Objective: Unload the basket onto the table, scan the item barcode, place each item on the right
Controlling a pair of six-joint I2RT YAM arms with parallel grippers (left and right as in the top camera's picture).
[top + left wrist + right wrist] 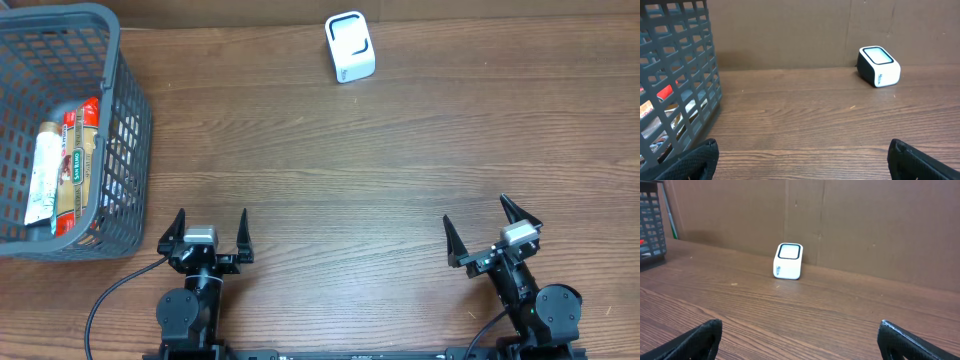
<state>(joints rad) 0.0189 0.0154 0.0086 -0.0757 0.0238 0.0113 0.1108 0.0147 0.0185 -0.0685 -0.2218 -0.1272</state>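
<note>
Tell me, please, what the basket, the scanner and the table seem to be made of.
Basket: matte grey plastic, judging by its moulded lattice walls. Scanner: probably plastic, a smooth white shell with a dark-rimmed window. Table: brown wood or wood-look laminate; streaky grain shows, but which one is unclear.

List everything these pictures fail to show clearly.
Overhead: packages in the basket; no barcode visible, labels too small, basket cut off by the left edge.
Left wrist: basket mesh hides most of the packages.
Left wrist: print on the scanner too small to read.
Right wrist: basket mostly cut off at the left edge.
</note>
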